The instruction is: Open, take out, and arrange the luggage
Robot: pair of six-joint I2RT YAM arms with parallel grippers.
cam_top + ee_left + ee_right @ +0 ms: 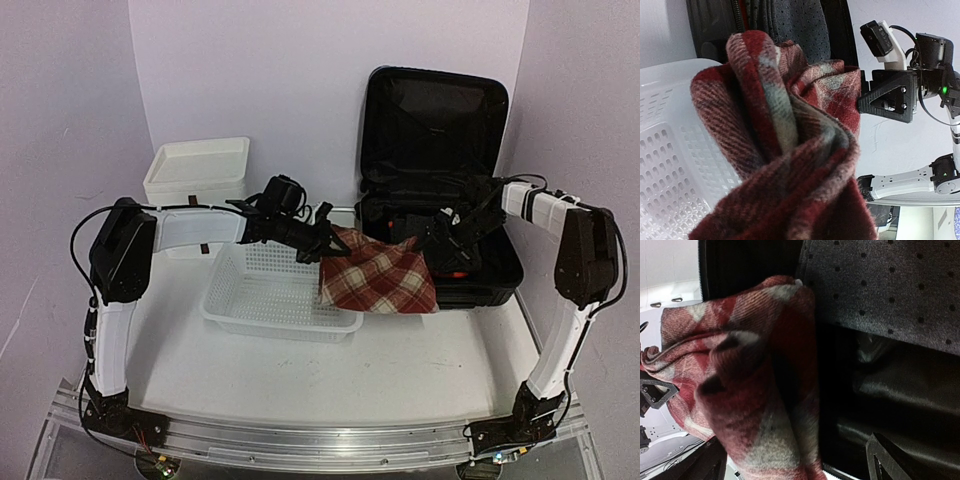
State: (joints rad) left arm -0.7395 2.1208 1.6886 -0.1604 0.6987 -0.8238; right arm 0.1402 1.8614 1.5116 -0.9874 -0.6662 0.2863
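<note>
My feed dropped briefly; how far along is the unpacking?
Done: the luggage stands open. In hand: the left gripper is shut on a red plaid cloth between the luggage and the white basket; the right gripper is open beside it. Left: the cloth is not set down, and grey dotted fabric lies inside.

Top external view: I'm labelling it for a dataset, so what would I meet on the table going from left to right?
white box → basket → plaid cloth → luggage
</note>
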